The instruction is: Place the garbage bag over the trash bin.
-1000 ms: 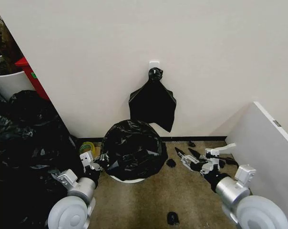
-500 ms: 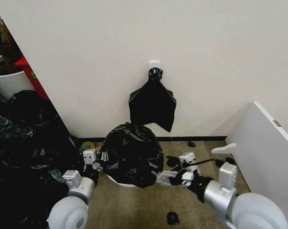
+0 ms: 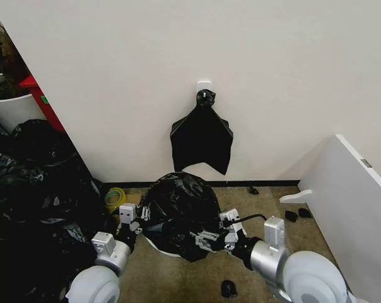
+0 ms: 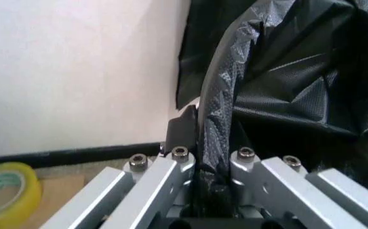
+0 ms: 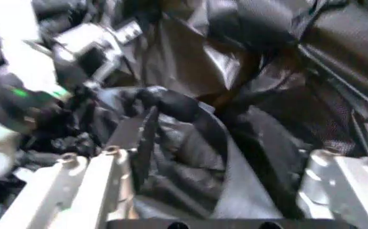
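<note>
On the floor by the wall stands the bin (image 3: 158,247), with the bag (image 3: 181,211) pulled over it. A thin curve of white rim peeks out low at the front; the bag hides the rest. The bag is shiny and wrinkly and puffs up in a round hump.

The left gripper (image 3: 135,222) is at the bag's left side. In the left wrist view its jaws (image 4: 209,167) are clenched on a fold of the bag, which runs up between them.

The right gripper (image 3: 211,238) is at the bag's lower right side. In the right wrist view its jaws (image 5: 215,167) stand apart, with crumpled bag lying between them and spilling over. They do not grip it yet.

A big heap of black sacks (image 3: 33,202) crowds the left side, close to the left arm. A roll of yellow tape (image 3: 115,197) lies on the floor between the heap and the bin. A flat black bundle (image 3: 202,136) hangs on the wall from a white hook, just above the bag. A white board (image 3: 351,196) leans on the right side. Between it and the bin the brown floor is mostly open, with a few small black bits lying about.

No writing can be read anywhere.
</note>
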Available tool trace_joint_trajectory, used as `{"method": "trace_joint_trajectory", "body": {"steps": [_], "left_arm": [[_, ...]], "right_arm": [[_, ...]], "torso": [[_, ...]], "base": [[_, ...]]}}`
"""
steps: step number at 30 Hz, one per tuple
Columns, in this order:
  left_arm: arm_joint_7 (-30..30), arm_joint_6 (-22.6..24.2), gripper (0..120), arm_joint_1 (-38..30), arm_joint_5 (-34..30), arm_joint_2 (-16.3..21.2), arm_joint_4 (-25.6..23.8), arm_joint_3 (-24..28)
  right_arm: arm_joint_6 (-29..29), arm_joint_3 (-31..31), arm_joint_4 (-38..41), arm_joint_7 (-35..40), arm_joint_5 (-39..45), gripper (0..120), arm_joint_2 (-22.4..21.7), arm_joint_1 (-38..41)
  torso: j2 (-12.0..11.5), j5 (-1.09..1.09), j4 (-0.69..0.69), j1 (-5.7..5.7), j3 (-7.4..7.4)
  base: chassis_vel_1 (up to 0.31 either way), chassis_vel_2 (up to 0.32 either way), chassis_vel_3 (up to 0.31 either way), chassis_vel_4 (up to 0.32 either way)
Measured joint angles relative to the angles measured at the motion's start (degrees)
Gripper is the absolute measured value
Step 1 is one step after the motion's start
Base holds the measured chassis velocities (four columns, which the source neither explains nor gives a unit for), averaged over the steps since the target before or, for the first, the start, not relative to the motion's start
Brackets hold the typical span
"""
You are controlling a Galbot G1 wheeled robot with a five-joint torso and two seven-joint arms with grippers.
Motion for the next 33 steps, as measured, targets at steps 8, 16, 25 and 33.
{"method": "trace_joint_trajectory", "body": {"steps": [8,16,25,33], "left_arm": [[0.83,-0.27,3,0.27,0.55,0.18,-0.85,-0.12],[-0.52,0.05,3,0.06,-0.58,-0.04,-1.01,0.15],[-10.03,6.79,3,-2.14,-16.30,-1.51,-2.12,-0.53],[-21.13,16.30,3,-5.39,-37.88,-3.02,-4.93,-2.74]], "right_arm": [[-1.17,-1.68,-2.22,-0.27,-2.46,25,-0.52,1.14],[0.05,-1.35,-1.93,-1.64,-5.36,0,-1.60,0.51],[9.68,-1.17,-0.35,-8.91,-16.77,0,-2.34,-2.42],[30.87,-2.59,-4.35,-21.15,-36.14,0,-3.44,-6.07]], "torso": [[0.00,-0.01,0.00,0.00,0.00],[0.00,-0.01,0.00,0.00,0.00],[0.00,-0.01,0.00,0.00,0.00],[0.00,-0.02,-0.01,0.00,0.00]], "base": [[0.000,0.000,0.000,0.000],[0.000,0.000,0.000,0.000],[0.000,0.000,0.000,0.000],[0.000,0.000,0.000,0.000]]}}
